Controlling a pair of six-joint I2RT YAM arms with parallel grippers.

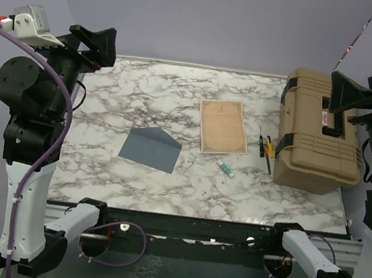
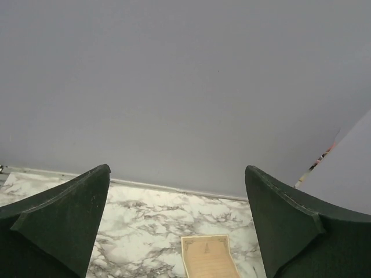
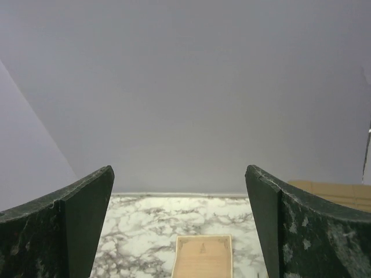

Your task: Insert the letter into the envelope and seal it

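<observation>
Nothing was started: letter (image 1: 223, 127) and envelope (image 1: 150, 147) lay apart, ahead of left gripper (image 2: 177, 168) and right gripper (image 3: 179, 168), both spread wide, empty.

A bulky tan plastic case (image 1: 318, 132) blocks the white marble tabletop's (image 1: 131, 84) right side. Just left of it lie slim hand tools (image 1: 265, 151) and a small white tube (image 1: 226, 170). Farther left, the flat tan paper letter (image 1: 223, 126) leaves passage above.

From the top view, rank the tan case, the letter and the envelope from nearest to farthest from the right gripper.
1. Tan case: on the table's right side; the open right gripper overlaps it in this view.
2. Letter: mid-table, left of the case.
3. Envelope: farther left still, on the left arm's side.
</observation>
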